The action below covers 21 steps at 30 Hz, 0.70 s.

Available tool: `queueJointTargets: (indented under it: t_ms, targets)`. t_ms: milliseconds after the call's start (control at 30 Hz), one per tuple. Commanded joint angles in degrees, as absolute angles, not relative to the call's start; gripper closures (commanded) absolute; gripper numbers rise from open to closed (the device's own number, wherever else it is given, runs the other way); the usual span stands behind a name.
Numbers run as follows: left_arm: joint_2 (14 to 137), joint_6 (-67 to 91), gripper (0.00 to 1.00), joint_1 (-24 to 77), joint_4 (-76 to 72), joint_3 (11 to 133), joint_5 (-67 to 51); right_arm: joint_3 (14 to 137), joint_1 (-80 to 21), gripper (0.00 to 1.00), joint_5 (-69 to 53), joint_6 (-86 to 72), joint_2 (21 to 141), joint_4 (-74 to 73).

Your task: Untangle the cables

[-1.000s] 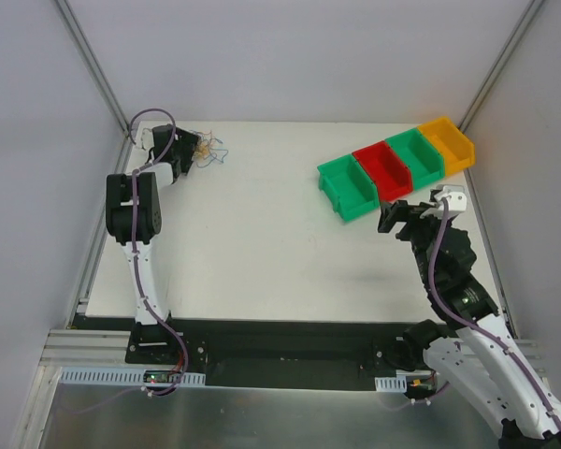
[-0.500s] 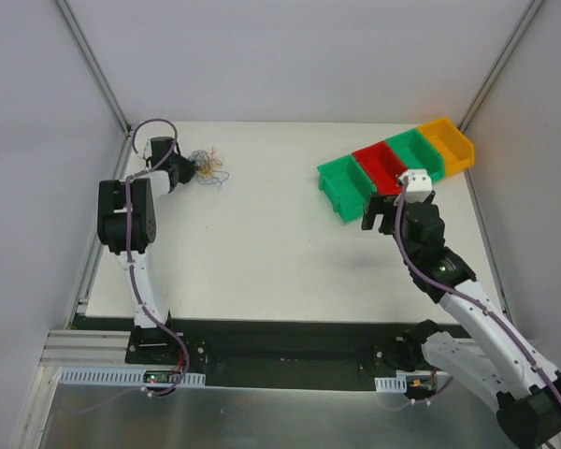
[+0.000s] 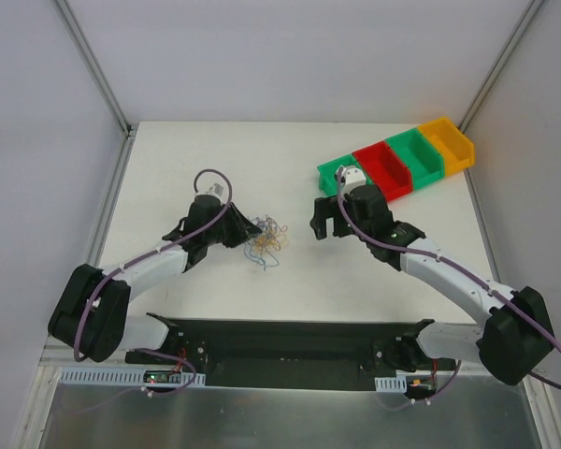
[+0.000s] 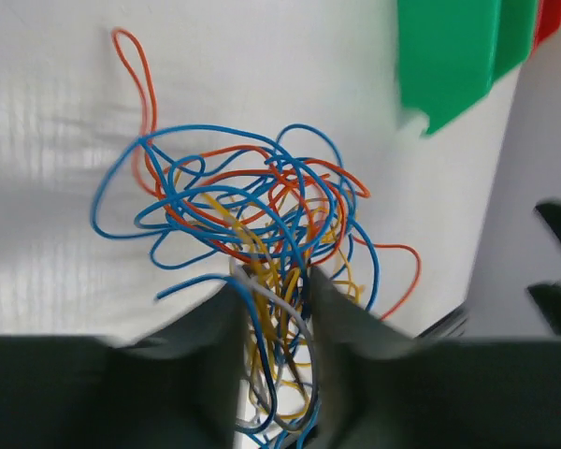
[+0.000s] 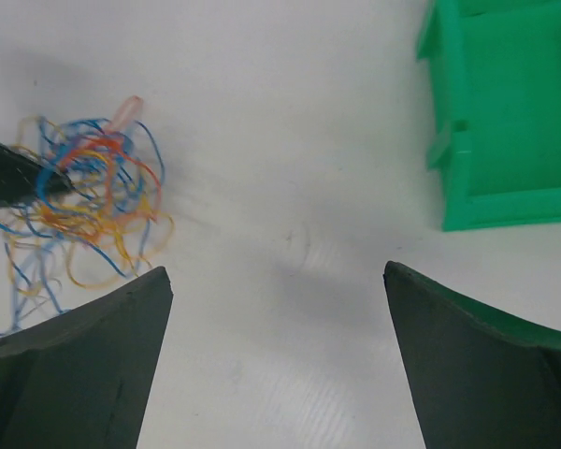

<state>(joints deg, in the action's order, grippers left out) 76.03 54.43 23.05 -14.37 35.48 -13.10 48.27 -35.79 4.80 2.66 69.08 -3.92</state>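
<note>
The cables (image 3: 266,241) are a loose tangle of thin blue, red, orange-yellow and pale strands, held up over the middle of the white table toward its front. My left gripper (image 3: 248,229) reaches in from the left and holds the tangle's left side. In the left wrist view several yellow, blue and grey strands of the cables (image 4: 252,210) run between the dark fingers of the left gripper (image 4: 273,281). My right gripper (image 3: 320,218) hovers open just right of the tangle, holding nothing. The right wrist view shows the cables (image 5: 84,196) at left, beyond the right gripper (image 5: 276,271).
Joined bins stand at the back right: green (image 3: 348,183), red (image 3: 385,168), green (image 3: 417,154) and yellow (image 3: 449,140). The nearest green bin (image 5: 510,122) is close behind the right gripper. The table's black front edge (image 3: 290,323) lies just below the arms.
The left gripper shut on the tangle at the far left corner and carried it to the table's middle. The right arm swung left from beside the bins toward the tangle, still open.
</note>
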Motion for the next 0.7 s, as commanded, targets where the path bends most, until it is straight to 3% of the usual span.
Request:
queueJointTargets:
  t_ms: [0, 100, 233, 367, 467, 667]
  targets:
    - [69.9, 51.8, 0.57, 26.7, -14.9, 30.4, -14.8, 50.5, -39.4, 0.03, 0.6, -5.3, 70.2, 1.8]
    - [61.4, 49.5, 0.35, 27.0, -12.0, 26.0, -15.6, 47.4, -42.7, 0.05, -2.4, -9.3, 69.2, 4.6]
    - [49.9, 45.1, 0.23, 27.0, -4.5, 22.3, -15.0, 40.6, -49.1, 0.09, -2.9, -13.5, 69.8, 12.9]
    - [44.5, 45.2, 0.27, 27.1, -3.0, 18.8, -15.3, 36.8, -54.0, 0.15, -1.8, -18.9, 75.0, 20.1]
    - [46.0, 45.0, 0.35, 27.1, -3.0, 18.5, -15.8, 35.9, -55.6, 0.2, -1.4, -20.3, 77.4, 23.9]
    - [47.2, 43.2, 0.42, 27.1, -2.9, 17.4, -14.2, 31.2, -57.7, 0.17, 4.0, -16.3, 78.5, 29.4]
